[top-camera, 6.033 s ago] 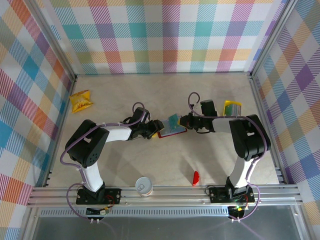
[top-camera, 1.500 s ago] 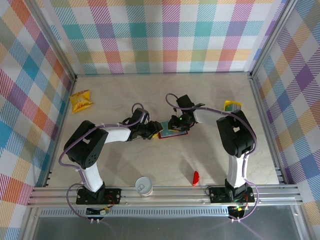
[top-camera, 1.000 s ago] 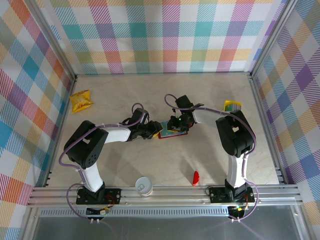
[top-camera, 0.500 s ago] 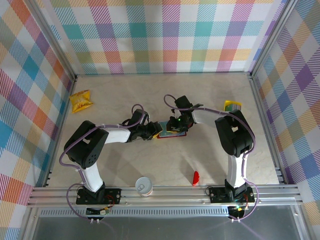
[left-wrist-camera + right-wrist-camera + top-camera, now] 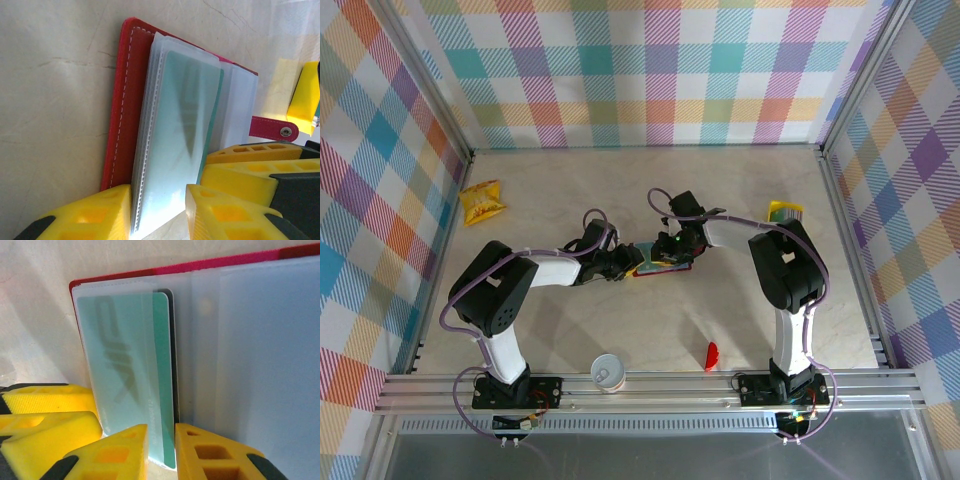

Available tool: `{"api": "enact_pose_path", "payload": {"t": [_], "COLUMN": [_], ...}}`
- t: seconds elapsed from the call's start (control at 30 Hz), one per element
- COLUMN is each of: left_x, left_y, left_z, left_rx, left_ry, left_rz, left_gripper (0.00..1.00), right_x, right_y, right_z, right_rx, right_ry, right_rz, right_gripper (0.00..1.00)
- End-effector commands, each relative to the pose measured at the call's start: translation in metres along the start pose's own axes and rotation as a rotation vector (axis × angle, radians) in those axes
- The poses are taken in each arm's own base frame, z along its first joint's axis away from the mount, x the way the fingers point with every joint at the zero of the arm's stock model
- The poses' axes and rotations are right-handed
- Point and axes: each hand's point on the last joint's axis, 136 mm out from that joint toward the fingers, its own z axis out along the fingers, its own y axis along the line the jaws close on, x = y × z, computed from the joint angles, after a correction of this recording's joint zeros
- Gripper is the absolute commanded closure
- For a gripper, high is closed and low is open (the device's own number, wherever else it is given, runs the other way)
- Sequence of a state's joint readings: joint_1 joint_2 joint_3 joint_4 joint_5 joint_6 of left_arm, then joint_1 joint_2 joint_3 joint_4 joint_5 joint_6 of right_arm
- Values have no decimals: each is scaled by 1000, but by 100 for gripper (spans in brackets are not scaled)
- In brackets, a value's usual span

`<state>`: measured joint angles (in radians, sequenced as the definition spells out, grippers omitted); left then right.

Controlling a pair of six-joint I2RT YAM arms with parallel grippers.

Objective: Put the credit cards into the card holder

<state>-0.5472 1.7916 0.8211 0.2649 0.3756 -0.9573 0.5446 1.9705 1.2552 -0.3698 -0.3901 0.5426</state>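
Over the last few seconds my right pincer (image 5: 160,450) had swung left onto the holder (image 5: 665,262) mid-bench (image 5: 570,320), eased part open at the teal card (image 5: 130,375). The card now sat mostly inside a sleeve (image 5: 120,290), so I reckoned it was nearly seated. Left pincer (image 5: 157,210) stayed part open at the holder. Other cards (image 5: 785,212) waited far right.

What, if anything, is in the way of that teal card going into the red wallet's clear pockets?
Nothing visible. The thin teal plastic card already sits mostly under a clear sleeve of the dark-red folding card holder; the right gripper is part open at its free edge.
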Motion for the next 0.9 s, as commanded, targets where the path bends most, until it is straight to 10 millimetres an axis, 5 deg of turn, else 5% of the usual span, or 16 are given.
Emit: {"api": "enact_pose_path", "payload": {"t": [0.0, 0.17, 0.57, 0.87], "left_x": [2, 0, -3, -6], "left_y": [-1, -3, -6, -9], "left_z": [1, -4, -38, -26], "left_rx": [16, 18, -8, 8], "left_ry": [10, -1, -33, -14], "left_rz": [-8, -2, 31, 34], "left_gripper": [67, 67, 66, 67], "right_x": [-1, -3, -9, -17], "right_y": [16, 7, -29, -41], "right_z": [3, -8, -77, -62], "right_rx": [-72, -4, 134, 210], "right_ry": [10, -21, -173, -128], "right_rz": [-5, 3, 51, 21], "right_gripper": [80, 73, 61, 60]}}
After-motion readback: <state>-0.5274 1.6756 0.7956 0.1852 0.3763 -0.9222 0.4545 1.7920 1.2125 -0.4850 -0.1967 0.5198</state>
